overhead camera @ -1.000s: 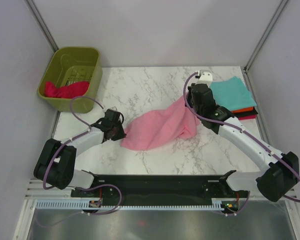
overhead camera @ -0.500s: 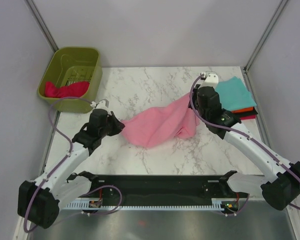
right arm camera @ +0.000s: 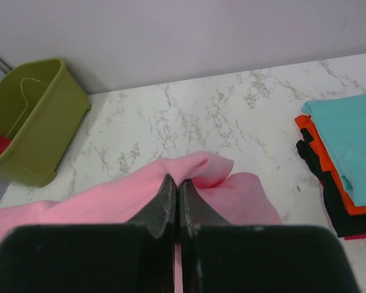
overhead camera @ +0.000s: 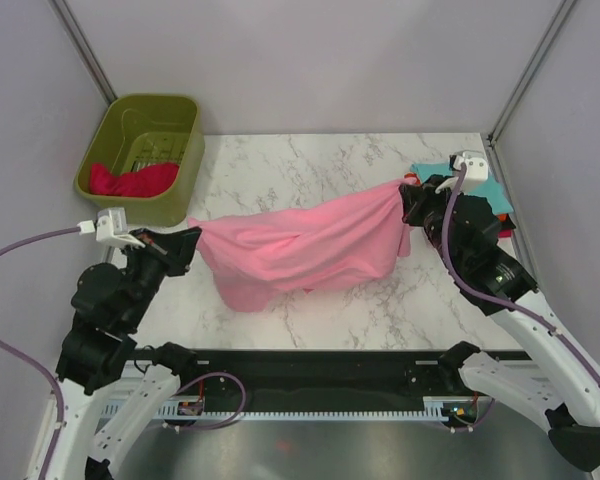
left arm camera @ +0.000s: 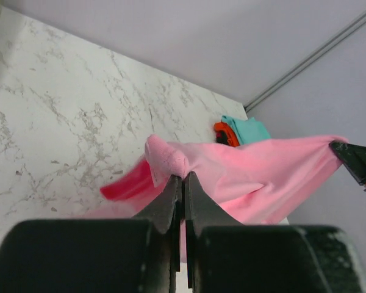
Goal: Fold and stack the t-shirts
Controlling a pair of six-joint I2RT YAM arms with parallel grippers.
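The light pink t-shirt (overhead camera: 305, 245) hangs stretched between my two grippers above the marble table. My left gripper (overhead camera: 192, 236) is shut on its left end, seen bunched at the fingertips in the left wrist view (left arm camera: 168, 159). My right gripper (overhead camera: 408, 195) is shut on its right end, seen in the right wrist view (right arm camera: 189, 170). A stack of folded shirts sits at the far right, teal (overhead camera: 485, 188) on top, with orange (right arm camera: 317, 159) and black (right arm camera: 329, 201) below. The crimson red shirt (overhead camera: 130, 180) lies in the basket.
The olive-green plastic basket (overhead camera: 145, 110) stands at the back left corner. Grey walls and metal posts close in the table at the back and sides. The black base rail (overhead camera: 310, 365) runs along the near edge.
Both arms have lifted and pulled apart, the left toward the left edge, the right toward the folded stack. The pink shirt has gone from a slack heap to a raised, stretched span.
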